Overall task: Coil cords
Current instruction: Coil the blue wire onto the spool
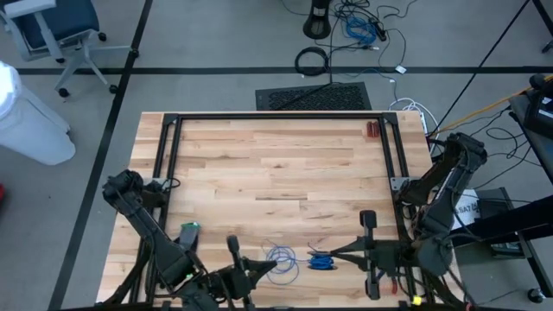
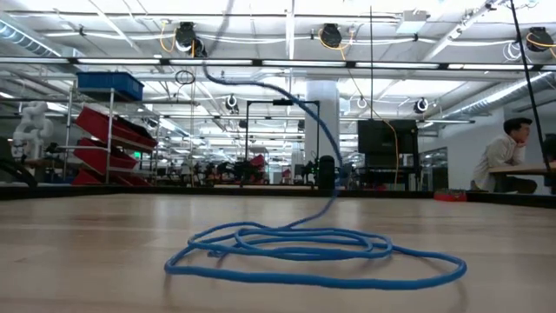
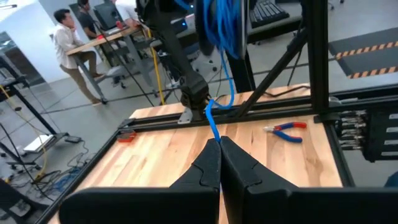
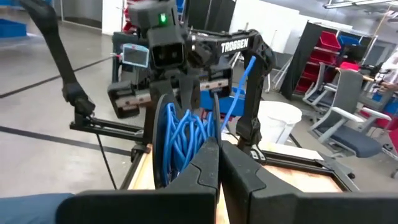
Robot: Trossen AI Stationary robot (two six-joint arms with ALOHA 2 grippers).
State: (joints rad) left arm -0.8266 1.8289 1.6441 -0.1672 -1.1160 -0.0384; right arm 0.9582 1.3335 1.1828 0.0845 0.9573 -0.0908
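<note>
At the near edge of the wooden table [image 1: 276,164], the left gripper [image 1: 259,272] and right gripper [image 1: 339,256] face each other, the right pinched tight on the black spool's rim and the left on the blue cord [image 1: 321,259], whose loose loops [image 2: 313,252] rest on the wood between them.

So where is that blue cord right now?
In the high view the blue cord lies near the table's front edge, strung between the left tool and right tool.

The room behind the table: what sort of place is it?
Probably a big open robotics lab or workshop. Ceiling lights hang in rows, shelves hold red bins, and people work at a desk beyond.
</note>
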